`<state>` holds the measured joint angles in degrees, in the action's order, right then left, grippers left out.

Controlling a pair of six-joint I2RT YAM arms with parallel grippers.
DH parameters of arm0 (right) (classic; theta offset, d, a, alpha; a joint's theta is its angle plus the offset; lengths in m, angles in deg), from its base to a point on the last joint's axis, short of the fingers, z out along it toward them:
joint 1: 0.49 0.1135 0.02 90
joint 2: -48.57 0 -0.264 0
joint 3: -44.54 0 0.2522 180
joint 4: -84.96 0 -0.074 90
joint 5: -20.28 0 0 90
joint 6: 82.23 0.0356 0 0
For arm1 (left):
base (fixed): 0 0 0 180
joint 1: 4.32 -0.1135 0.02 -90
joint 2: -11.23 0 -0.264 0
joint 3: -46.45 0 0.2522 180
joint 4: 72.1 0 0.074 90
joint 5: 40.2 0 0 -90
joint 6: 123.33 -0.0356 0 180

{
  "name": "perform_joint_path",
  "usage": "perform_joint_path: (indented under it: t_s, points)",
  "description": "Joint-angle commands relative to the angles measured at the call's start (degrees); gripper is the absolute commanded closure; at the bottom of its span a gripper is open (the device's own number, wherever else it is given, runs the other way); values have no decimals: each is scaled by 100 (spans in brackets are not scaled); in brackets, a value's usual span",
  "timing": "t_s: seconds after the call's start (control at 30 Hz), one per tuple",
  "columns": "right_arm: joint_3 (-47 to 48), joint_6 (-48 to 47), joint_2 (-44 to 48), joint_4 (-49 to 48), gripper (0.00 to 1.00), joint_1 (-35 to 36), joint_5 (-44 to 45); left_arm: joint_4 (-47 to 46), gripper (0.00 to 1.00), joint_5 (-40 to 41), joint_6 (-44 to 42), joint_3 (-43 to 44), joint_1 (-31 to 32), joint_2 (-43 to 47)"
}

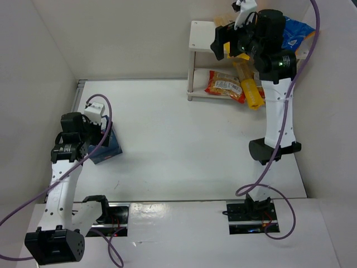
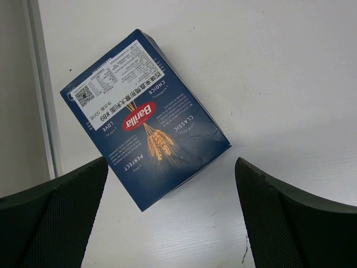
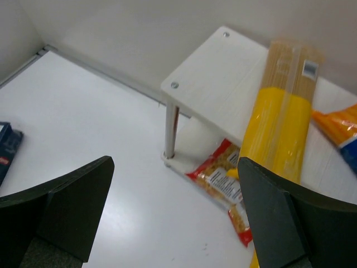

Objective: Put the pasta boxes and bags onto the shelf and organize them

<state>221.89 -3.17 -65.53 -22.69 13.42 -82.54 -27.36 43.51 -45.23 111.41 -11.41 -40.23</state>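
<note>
A dark-blue pasta box [image 2: 145, 120] lies flat on the table at the left [image 1: 110, 151]. My left gripper [image 2: 170, 187] hovers just above it [image 1: 103, 137], open and empty. The white shelf [image 1: 201, 33] stands at the far right. My right gripper [image 3: 175, 164] is open and empty above the shelf's top board [image 3: 217, 72], beside a long yellow packet [image 3: 281, 123] lying on that board. A red-orange pouch [image 3: 220, 176] lies on the lower tier [image 1: 223, 85], with a second yellow packet [image 1: 249, 86] sticking out beside it. A blue-and-orange bag [image 1: 295, 30] sits on the top board.
White walls close in the table on the left, back and right. A metal rail [image 2: 42, 111] runs along the left wall beside the box. Purple cables [image 1: 106, 120] loop from both arms. The right arm's elbow [image 1: 273, 149] is held up above the table.
</note>
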Motion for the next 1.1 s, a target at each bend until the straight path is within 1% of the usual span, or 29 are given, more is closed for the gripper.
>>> perform_joint_path:
  t_s: [0.0, 0.03, 0.07, 0.1, 0.13, 0.17, 0.2, 0.23, 0.27, 0.3, 0.37, 0.4, 0.47, 0.5, 0.53, 0.57, 0.63, 0.67, 0.7, 0.73, 0.77, 0.9, 1.0, 1.07]
  points:
    - [-668, 338, 860, 180, 0, -29, -107, -101, 0, -57, 39, 22, -38, 110]
    - [-1184, 416, 1038, 179, 0, -29, -107, -101, 0, -57, 39, 22, -38, 171]
    - [-1546, 469, 1239, -99, 0, -29, -107, -101, 0, -57, 91, 22, -38, 172]
    - [-2515, 557, 1772, -319, 0, -29, -107, -101, 0, -5, 91, 22, -38, 224]
    - [-3116, 610, 2108, -635, 0, -29, 15, -101, 0, -4, 91, 22, -38, 224]
    - [-3723, 680, 2477, -1360, 0, -29, 129, -101, 0, -4, 91, 22, -38, 224]
    - [-4782, 681, 3151, -1672, 0, -29, 252, -101, 0, -4, 91, 22, -38, 277]
    - [-5175, 750, 3418, -1884, 0, 32, 471, -101, 0, -4, 144, 22, -38, 277]
    - [-5475, 803, 3604, -1990, 0, 33, 473, -101, 0, -4, 144, 22, -38, 329]
    - [-5974, 804, 3910, -1992, 0, 33, 473, -101, 0, -4, 144, 22, -38, 330]
    - [-6582, 857, 4245, -2148, 0, -20, 473, -101, 0, -4, 196, 83, -38, 330]
    - [-7299, 857, 4665, -2280, 0, -238, 317, -101, 0, -4, 197, 83, -38, 382]
    - [-7962, 804, 5072, -2492, 0, -511, 262, -101, 0, -4, 197, 83, -38, 383]
    - [-8470, 743, 5369, -2493, 0, -634, 210, -40, 0, -4, 249, 144, -38, 383]
    - [-8693, 681, 5494, -2493, 0, -722, 210, -40, 0, -4, 311, 145, -38, 383]
    - [-9130, 559, 5626, -2493, 0, -784, 210, 30, 0, 48, 311, 197, -38, 383]
    - [-9780, 261, 6090, -2493, 0, -846, 26, 136, 0, 48, 547, 197, -38, 461]
    - [-10002, 207, 6485, -2493, 0, -846, 25, 188, 0, 48, 548, 197, -90, 514]
    - [-10378, 58, 6689, -2562, 0, -933, -79, 189, 0, -30, 549, 250, -151, 593]
    - [-10513, -39, 6847, -2563, 0, -995, -193, 189, 0, -31, 549, 250, -152, 794]
    - [-10601, -40, 7014, -2511, 0, -1057, -195, 128, 0, -31, 549, 181, -204, 865]
    - [-10996, -224, 7217, -2510, 0, -1329, -563, 127, 0, -31, 610, 180, -327, 927]
    - [-11050, -338, 7297, -2563, 0, -1505, -616, 127, 0, -153, 610, 127, -389, 980]
    - [-11112, -496, 7358, -2406, 0, -1672, -713, 127, 0, -276, 610, 127, -389, 1042]
